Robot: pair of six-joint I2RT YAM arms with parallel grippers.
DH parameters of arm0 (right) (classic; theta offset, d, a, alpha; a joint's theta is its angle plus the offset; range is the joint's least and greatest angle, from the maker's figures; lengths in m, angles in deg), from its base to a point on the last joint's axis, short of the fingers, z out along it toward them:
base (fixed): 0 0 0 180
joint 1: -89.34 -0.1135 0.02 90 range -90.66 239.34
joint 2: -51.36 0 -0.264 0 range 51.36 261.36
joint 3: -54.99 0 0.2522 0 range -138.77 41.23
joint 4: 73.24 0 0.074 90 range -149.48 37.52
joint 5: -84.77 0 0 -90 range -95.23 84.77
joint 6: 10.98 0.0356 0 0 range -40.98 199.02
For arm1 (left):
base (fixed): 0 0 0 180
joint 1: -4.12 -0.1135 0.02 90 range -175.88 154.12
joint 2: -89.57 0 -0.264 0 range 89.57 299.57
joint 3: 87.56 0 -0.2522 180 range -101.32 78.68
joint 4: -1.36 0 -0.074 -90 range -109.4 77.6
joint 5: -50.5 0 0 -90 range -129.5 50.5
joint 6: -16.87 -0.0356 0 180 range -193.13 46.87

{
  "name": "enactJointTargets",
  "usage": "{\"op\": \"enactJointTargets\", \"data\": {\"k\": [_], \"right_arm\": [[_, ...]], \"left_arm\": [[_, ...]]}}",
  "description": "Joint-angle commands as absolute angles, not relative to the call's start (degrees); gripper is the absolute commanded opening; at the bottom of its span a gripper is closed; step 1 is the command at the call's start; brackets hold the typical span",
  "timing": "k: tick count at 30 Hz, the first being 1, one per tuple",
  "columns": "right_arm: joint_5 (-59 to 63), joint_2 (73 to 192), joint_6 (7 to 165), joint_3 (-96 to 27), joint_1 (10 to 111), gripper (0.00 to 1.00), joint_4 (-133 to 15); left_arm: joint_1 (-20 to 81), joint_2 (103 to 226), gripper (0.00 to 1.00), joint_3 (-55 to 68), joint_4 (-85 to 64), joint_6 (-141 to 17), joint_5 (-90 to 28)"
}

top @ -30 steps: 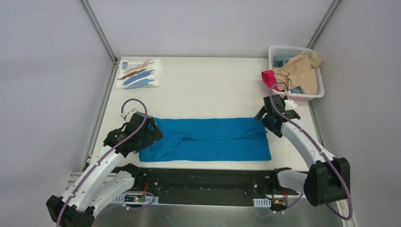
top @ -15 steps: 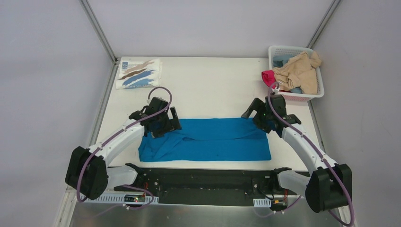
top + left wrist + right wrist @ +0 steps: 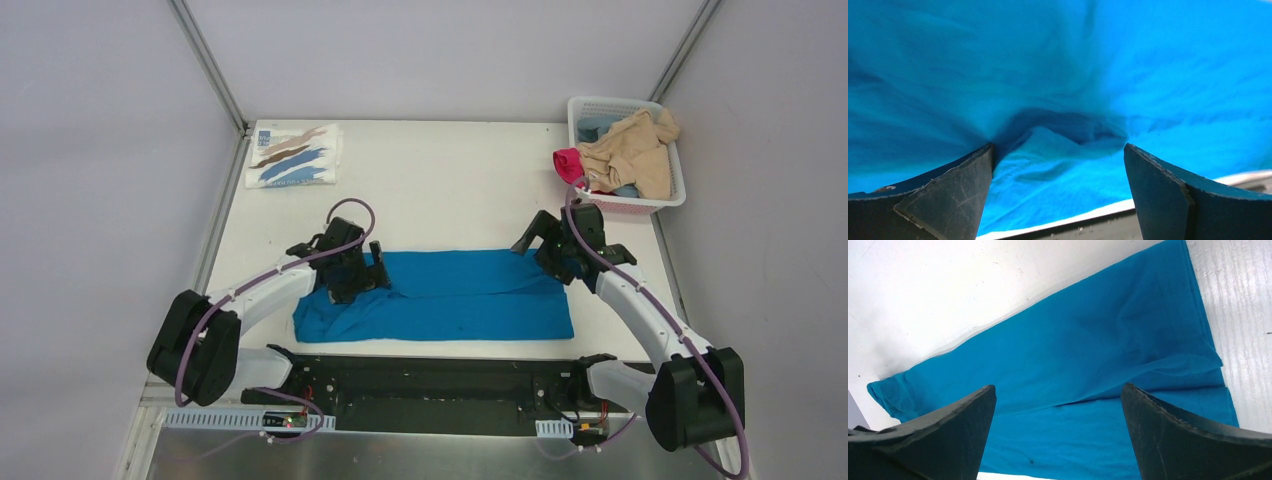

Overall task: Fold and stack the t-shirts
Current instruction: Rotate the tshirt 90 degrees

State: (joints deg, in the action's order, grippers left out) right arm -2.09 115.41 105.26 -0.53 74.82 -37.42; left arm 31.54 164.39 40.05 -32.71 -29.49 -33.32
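Observation:
A bright blue t-shirt lies folded lengthwise into a long band near the table's front edge. My left gripper is open, low over the shirt's left end, its jaws wide on either side of a raised wrinkle of blue cloth. My right gripper is open above the shirt's far right corner, looking down on the blue cloth without holding it. A folded white shirt with brown and blue brushstrokes lies at the far left corner.
A white mesh basket at the far right corner holds a beige shirt, a pink one hanging over its rim and pale-blue cloth. A black rail runs along the near edge.
My left gripper moved lower and a little right over the shirt's far left part. My right gripper shifted slightly left and away, over the shirt's far right corner.

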Motion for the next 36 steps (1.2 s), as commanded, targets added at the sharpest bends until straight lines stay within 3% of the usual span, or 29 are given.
{"op": "enactJointTargets", "data": {"k": [1,7,25,28,33,36], "right_arm": [[-3.44,113.73,104.34,-0.52,74.61,0.99,-38.16],[-3.87,113.32,104.50,-0.47,74.64,0.99,-37.85],[-4.78,112.47,103.54,-0.27,74.59,0.99,-37.62],[-7.83,112.29,104.00,-0.51,74.59,0.99,-36.96],[-6.83,113.53,104.24,-1.32,74.60,0.99,-37.62],[-5.76,116.62,104.10,-2.20,74.62,0.99,-39.45]], "left_arm": [[33.80,158.84,0.99,43.57,-32.08,-29.77,-26.32],[34.82,153.89,0.99,46.53,-32.79,-29.08,-19.28],[46.71,150.58,0.99,42.44,-33.10,-35.54,-14.80],[46.72,149.12,0.99,41.00,-36.32,-34.72,-22.27],[45.82,149.47,0.99,35.86,-45.09,-28.53,-44.66],[40.39,154.00,0.99,33.93,-43.30,-25.64,-47.20]]}}
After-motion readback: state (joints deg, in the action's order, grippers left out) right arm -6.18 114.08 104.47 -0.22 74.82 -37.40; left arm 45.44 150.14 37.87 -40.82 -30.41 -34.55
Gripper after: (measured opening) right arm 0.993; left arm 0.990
